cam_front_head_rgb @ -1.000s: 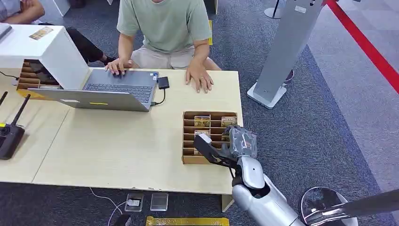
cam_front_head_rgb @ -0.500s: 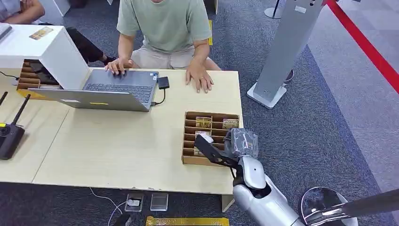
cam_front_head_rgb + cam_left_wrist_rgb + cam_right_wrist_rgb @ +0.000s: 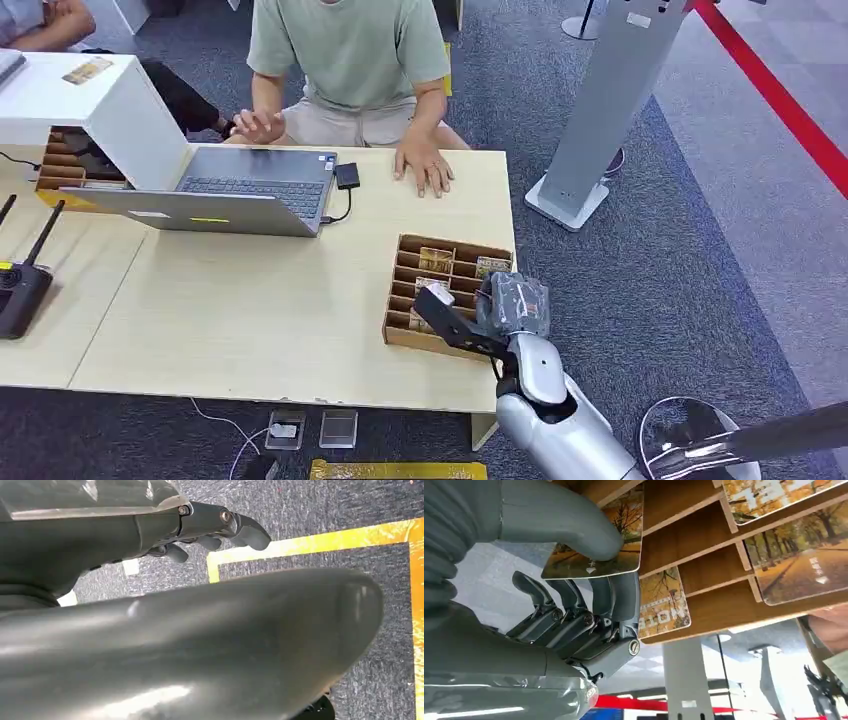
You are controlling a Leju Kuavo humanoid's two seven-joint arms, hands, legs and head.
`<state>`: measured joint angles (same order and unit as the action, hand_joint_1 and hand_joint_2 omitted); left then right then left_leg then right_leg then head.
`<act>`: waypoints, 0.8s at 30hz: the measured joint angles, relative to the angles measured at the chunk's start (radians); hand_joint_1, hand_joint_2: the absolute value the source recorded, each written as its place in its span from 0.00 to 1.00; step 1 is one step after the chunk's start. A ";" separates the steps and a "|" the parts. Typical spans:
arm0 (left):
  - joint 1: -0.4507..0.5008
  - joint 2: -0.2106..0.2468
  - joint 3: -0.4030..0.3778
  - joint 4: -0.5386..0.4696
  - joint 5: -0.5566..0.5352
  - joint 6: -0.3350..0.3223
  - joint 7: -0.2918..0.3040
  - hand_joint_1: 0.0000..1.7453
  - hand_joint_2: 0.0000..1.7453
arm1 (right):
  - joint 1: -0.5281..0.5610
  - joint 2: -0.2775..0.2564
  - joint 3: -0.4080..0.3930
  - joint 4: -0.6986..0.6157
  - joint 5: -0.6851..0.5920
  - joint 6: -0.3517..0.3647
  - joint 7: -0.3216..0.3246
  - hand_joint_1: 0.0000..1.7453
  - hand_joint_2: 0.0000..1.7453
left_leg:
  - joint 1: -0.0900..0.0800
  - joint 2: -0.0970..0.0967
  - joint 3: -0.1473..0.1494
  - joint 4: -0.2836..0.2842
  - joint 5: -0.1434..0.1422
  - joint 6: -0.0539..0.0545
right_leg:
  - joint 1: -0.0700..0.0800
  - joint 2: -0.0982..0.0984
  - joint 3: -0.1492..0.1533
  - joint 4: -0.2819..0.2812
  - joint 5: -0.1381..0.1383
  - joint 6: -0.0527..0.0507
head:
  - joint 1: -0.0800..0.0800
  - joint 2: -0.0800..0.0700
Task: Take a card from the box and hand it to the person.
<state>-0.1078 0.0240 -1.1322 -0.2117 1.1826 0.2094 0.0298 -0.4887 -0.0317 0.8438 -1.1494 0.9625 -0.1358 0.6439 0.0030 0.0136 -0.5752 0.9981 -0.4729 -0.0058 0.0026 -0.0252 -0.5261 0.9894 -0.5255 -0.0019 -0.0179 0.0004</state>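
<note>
1. One box (image 3: 400, 300) of wooden slots sits at the table's (image 3: 250, 320) near right corner, skewed to the edge.
2. Four cards show in the right wrist view; three lie in slots.
3. One card (image 3: 601, 545) is pinched between the right hand's (image 3: 470, 315) thumb and fingers (image 3: 621, 597), at the box's near slots.
4. One person (image 3: 350, 50) sits across the table, one palm flat on it.
5. Left hand (image 3: 200, 530) hangs above carpet, fingers loosely curled, holding nothing.
</note>
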 joint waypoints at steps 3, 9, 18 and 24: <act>0.000 0.000 0.000 0.000 0.005 0.000 0.000 0.00 0.00 | 0.003 -0.001 0.000 -0.011 0.012 -0.033 -0.036 0.92 1.00 | 0.000 0.000 0.000 0.000 0.000 0.000 | 0.000 0.000 0.000 0.000 0.000 0.000 | 0.000 0.000; 0.001 0.000 0.000 0.000 0.006 0.000 -0.005 0.00 0.00 | 0.001 -0.005 0.000 -0.082 0.058 -0.101 -0.144 0.92 1.00 | 0.000 0.000 0.000 0.000 0.000 0.000 | 0.000 0.000 0.000 0.000 0.000 0.000 | 0.000 0.000; 0.000 0.000 0.000 0.000 0.009 0.000 -0.017 0.00 0.00 | -0.102 0.016 0.019 -0.157 0.017 -0.132 -0.299 0.92 1.00 | 0.000 0.000 0.000 0.000 0.000 0.000 | 0.000 0.000 0.001 0.001 0.000 0.000 | 0.000 0.000; -0.004 0.000 -0.005 0.000 -0.018 -0.006 -0.019 0.00 0.00 | -0.275 0.098 0.046 0.022 -0.158 -0.140 -0.406 0.92 1.00 | 0.000 -0.001 0.000 0.000 0.001 0.000 | 0.000 0.000 0.000 0.002 0.000 0.000 | 0.001 0.000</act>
<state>-0.1118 0.0240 -1.1368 -0.2117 1.1650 0.2033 0.0103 -0.7637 0.0664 0.8896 -1.1278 0.8048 -0.2758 0.2380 0.0030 0.0130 -0.5754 0.9981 -0.4721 -0.0060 0.0027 -0.0257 -0.5258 0.9911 -0.5255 -0.0020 -0.0168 0.0004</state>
